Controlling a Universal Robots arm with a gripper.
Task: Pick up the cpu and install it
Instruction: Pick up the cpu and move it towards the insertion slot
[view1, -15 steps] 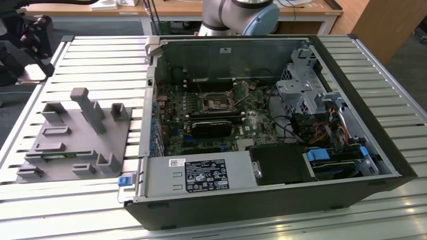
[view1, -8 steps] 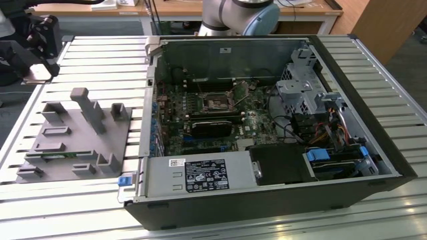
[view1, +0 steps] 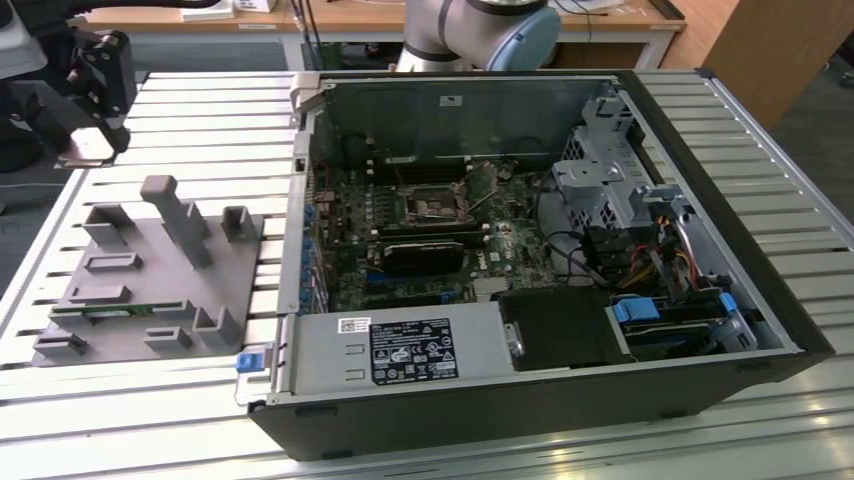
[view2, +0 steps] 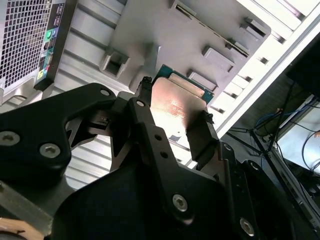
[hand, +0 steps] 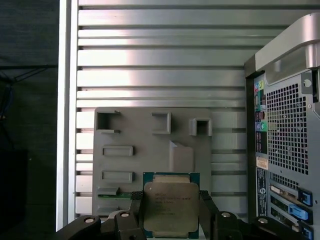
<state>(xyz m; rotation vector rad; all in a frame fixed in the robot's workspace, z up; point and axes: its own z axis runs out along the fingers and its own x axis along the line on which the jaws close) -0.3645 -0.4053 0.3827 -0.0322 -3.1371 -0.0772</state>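
First wrist view: the gripper (hand: 171, 200) is clamped on the cpu (hand: 171, 214) by opposite edges above the tray (hand: 145, 131); that thin edge hold could let it tilt or slip.

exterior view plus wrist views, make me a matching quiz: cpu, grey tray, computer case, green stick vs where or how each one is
1 cpu
2 grey tray
3 computer case
4 green stick

a lying open on its side
b in a tray slot
c gripped by the pincer
d on the slatted table beside the case

Pairs: 1-c; 2-d; 3-a; 4-b
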